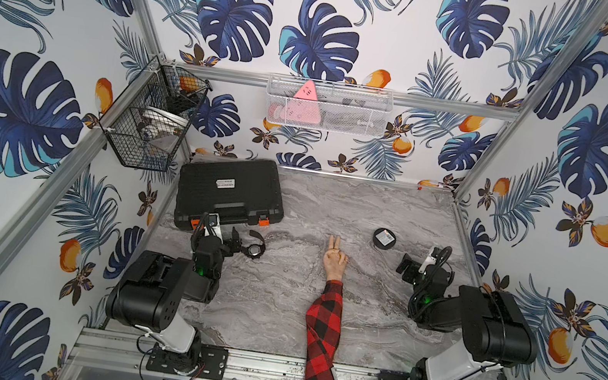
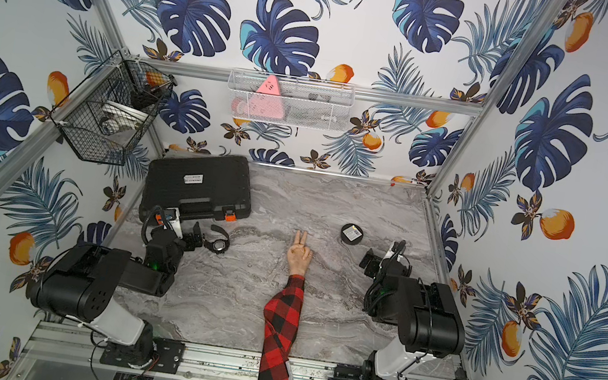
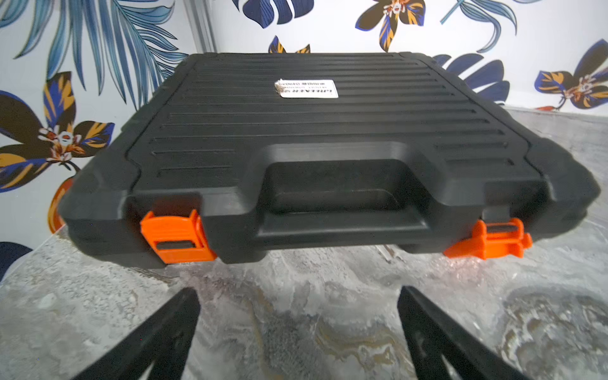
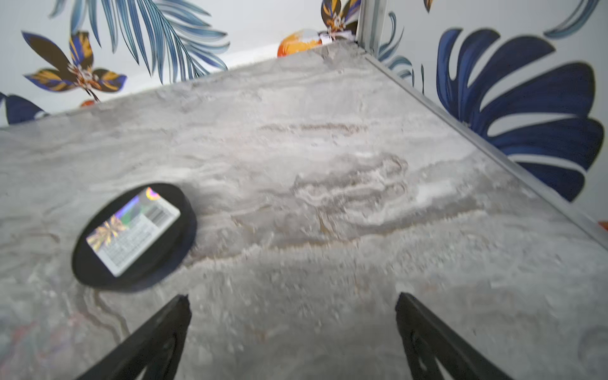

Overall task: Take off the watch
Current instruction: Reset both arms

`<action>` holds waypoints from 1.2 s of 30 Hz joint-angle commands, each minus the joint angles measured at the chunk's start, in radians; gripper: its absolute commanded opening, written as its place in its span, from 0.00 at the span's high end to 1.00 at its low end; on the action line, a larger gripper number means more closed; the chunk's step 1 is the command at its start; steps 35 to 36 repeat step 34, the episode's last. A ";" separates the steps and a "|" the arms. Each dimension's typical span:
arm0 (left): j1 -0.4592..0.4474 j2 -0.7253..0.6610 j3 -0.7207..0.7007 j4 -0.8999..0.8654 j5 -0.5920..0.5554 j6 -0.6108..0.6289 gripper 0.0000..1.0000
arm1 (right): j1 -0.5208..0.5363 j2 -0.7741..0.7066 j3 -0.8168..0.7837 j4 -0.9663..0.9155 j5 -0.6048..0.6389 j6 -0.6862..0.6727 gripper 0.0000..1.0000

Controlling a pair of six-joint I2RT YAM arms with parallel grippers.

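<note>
Lying on table [image 1: 331, 211], watch [image 1: 254, 249] just beside spread left gripper [image 3: 297, 297]; right gripper [image 4: 292, 299] spread, empty.

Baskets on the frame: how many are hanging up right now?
2. A black wire basket hangs on the side post above the black case; a white mesh basket hangs on the back rail. No others show.

Watch [image 1: 254, 249] is black, sleeve [image 1: 322, 335] red-black plaid, table [image 1: 331, 211] grey-marbled.
</note>
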 commanded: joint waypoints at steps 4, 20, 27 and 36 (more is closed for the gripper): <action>-0.008 0.051 0.033 0.059 0.053 0.041 0.01 | 0.001 0.010 0.053 -0.051 0.005 -0.002 0.00; -0.100 0.076 0.108 -0.030 -0.097 0.100 0.01 | 0.001 0.008 0.053 -0.050 0.007 -0.005 0.00; -0.100 0.077 0.114 -0.042 -0.094 0.098 0.01 | 0.001 0.009 0.053 -0.050 0.007 -0.004 0.00; -0.087 0.073 0.111 -0.045 -0.072 0.094 0.01 | 0.001 0.008 0.053 -0.050 0.007 -0.005 0.00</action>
